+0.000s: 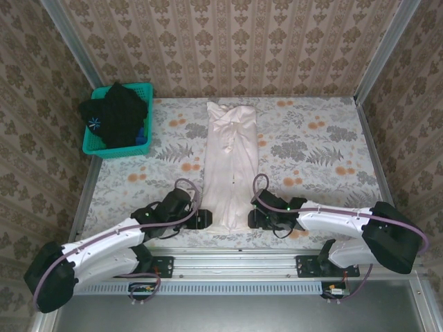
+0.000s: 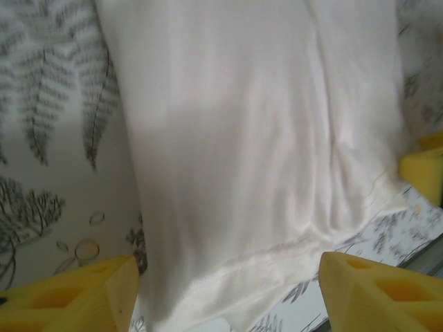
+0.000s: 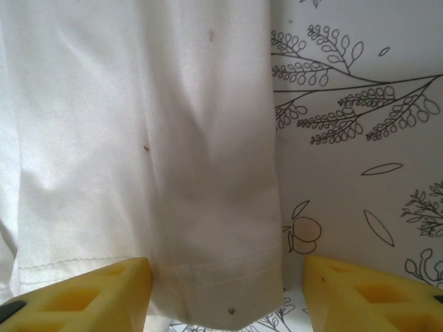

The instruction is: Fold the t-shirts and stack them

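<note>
A white t-shirt (image 1: 231,162) lies pale side up on the flowered tablecloth, folded lengthwise into a long narrow strip with its hem toward the arms. My left gripper (image 1: 202,220) sits low at the hem's left corner, and my right gripper (image 1: 253,220) at its right corner. In the left wrist view the left gripper (image 2: 230,271) is open, its yellow fingers (image 2: 83,297) straddling the hem of the t-shirt (image 2: 249,138). In the right wrist view the right gripper (image 3: 227,273) is open around the folded hem corner of the t-shirt (image 3: 208,228), its left finger (image 3: 76,301) over the cloth.
A teal mesh basket (image 1: 93,146) stands at the back left with a heap of dark cloth (image 1: 114,114) in it. Patterned walls close in the table on three sides. The metal rail (image 1: 235,259) with the arm bases runs along the near edge.
</note>
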Robot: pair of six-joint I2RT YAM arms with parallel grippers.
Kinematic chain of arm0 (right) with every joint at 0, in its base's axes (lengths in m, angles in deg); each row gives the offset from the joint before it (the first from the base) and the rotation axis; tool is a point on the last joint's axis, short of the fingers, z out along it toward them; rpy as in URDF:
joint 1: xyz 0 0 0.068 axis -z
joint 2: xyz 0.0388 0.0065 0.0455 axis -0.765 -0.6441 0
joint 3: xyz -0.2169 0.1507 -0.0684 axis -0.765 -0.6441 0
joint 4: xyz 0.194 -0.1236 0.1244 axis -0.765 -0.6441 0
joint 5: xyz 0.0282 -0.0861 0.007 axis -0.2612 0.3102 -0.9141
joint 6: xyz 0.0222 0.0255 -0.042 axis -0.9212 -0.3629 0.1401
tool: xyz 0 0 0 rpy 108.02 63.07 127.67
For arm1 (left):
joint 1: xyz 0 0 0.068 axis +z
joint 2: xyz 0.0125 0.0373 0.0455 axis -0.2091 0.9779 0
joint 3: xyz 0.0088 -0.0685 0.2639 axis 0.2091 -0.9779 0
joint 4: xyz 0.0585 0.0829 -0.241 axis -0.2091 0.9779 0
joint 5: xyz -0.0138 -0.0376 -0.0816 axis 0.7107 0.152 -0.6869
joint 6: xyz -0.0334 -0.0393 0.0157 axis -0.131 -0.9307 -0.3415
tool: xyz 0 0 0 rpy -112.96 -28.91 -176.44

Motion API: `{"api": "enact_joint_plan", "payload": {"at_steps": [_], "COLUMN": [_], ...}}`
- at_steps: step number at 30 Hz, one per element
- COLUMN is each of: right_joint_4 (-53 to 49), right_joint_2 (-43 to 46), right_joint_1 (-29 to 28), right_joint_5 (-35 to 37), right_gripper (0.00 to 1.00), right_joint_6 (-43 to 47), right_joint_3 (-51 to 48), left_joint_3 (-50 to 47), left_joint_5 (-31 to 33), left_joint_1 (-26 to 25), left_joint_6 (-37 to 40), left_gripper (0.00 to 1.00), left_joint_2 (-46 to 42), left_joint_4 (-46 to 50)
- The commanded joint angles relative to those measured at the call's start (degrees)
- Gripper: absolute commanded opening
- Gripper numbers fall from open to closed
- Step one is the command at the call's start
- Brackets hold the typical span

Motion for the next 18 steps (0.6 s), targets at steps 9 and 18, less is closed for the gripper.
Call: {"api": "enact_joint_plan", "payload": {"at_steps": [9, 18], "right_joint_4": [1.5, -1.7], "right_joint_2": [-4.6, -7.5], "right_joint_1": [-6.4, -8.2], "right_joint_5": [1.8, 5.4], "right_gripper": [0.59, 0.58], "right_joint_6": [-3.9, -5.0], "right_joint_3": [5.3, 7.2], "left_joint_3": [0.8, 1.4], "left_joint_5": [4.4, 8.6], "left_joint_1": [-5.3, -5.5], "left_joint_6": [-5.8, -6.2], "left_gripper": [0.67, 0.73], "left_joint_2": [2.8, 0.1], "left_joint_4": [4.1, 8.4]}}
